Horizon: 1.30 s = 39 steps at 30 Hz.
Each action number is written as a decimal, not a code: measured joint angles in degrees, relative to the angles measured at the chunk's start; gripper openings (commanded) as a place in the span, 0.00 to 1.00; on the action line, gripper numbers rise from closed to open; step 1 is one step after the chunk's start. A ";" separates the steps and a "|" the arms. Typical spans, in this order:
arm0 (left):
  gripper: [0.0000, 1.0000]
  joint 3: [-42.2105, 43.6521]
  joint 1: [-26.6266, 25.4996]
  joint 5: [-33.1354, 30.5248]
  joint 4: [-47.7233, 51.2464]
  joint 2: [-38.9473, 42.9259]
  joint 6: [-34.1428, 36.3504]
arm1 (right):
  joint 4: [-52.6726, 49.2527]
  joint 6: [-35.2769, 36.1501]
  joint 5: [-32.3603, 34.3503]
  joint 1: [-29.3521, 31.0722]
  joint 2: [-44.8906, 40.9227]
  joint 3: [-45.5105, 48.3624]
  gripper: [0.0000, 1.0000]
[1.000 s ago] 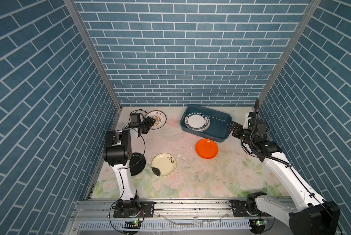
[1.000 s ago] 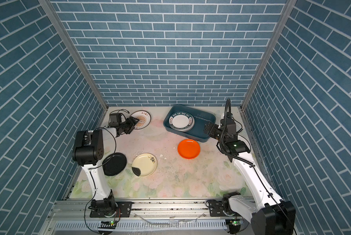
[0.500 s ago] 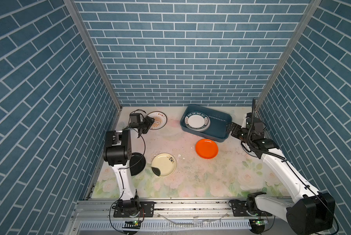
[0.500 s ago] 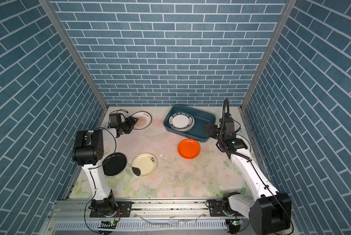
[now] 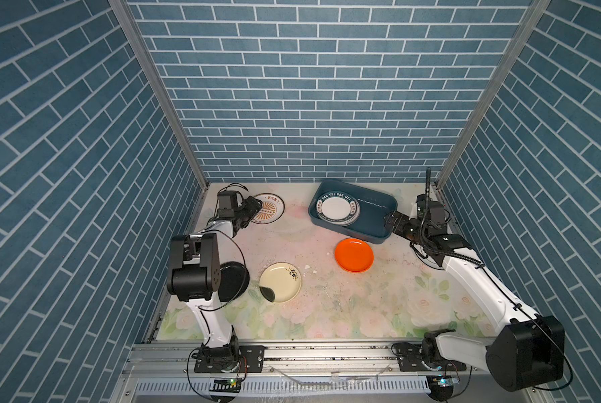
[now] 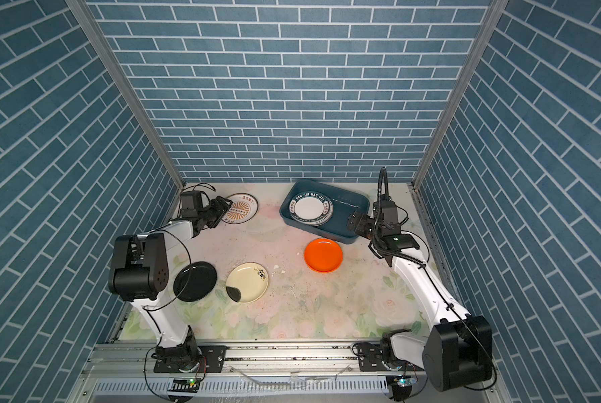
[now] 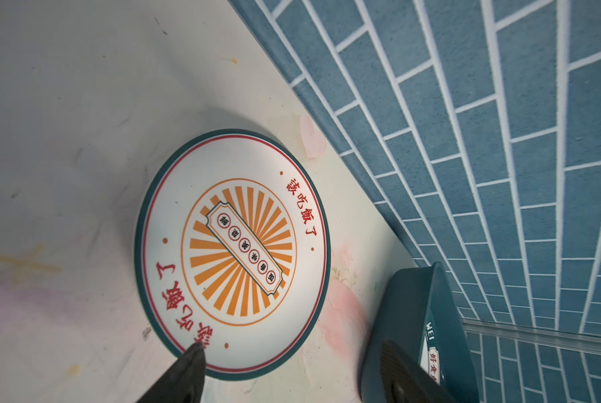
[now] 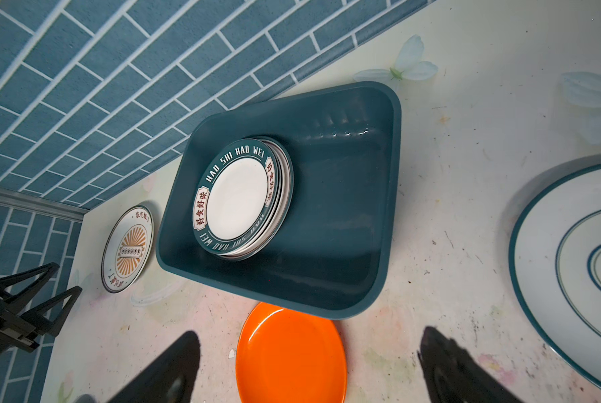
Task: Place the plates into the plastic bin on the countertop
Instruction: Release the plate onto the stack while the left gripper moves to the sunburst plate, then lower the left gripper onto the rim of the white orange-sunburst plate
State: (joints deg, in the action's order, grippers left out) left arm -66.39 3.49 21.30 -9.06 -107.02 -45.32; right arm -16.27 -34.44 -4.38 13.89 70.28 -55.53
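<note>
On the countertop (image 5: pixel 327 307) the teal plastic bin (image 5: pixel 372 216) (image 6: pixel 344 218) stands at the back with a stack of lettered-rim plates (image 5: pixel 337 208) (image 8: pixel 238 199) in its left half. A sunburst plate (image 5: pixel 271 212) (image 7: pixel 233 251) lies at the back left. My left gripper (image 5: pixel 253 206) (image 7: pixel 292 345) is open, with one fingertip (image 7: pixel 192 356) over that plate's near rim. An orange plate (image 5: pixel 354 254) (image 8: pixel 292 352) lies in front of the bin. My right gripper (image 5: pixel 390 221) (image 8: pixel 309 335) hangs open above the bin's right end.
A cream plate (image 5: pixel 280 282) and a black plate (image 5: pixel 234 281) lie at the left front, the black one partly behind the left arm. A white plate with a teal clover outline (image 8: pixel 571 265) lies beside the right gripper. Brick walls close three sides.
The right gripper has come down a little, above the bin's right end. The left gripper's jaws have widened slightly at the sunburst plate.
</note>
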 measured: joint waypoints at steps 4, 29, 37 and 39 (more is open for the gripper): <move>0.82 -2.10 0.52 -1.38 3.93 -0.85 2.56 | -0.02 0.02 -1.03 -0.09 -0.04 -0.15 0.98; 0.59 -9.46 0.96 0.37 4.35 -13.84 3.67 | -0.33 -0.26 -1.44 -0.31 -2.67 1.07 0.97; 0.36 -10.19 1.01 -2.97 4.13 -14.99 3.04 | -0.33 -0.28 -1.42 -0.35 -2.60 1.09 0.97; 0.26 -10.27 1.01 -3.43 3.93 -15.41 2.89 | -0.35 -0.26 -1.42 -0.37 -2.60 1.25 0.97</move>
State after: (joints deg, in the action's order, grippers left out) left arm -76.66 4.49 17.87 -5.13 -122.43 -42.44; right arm -16.62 -34.70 -5.80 13.52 67.68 -54.28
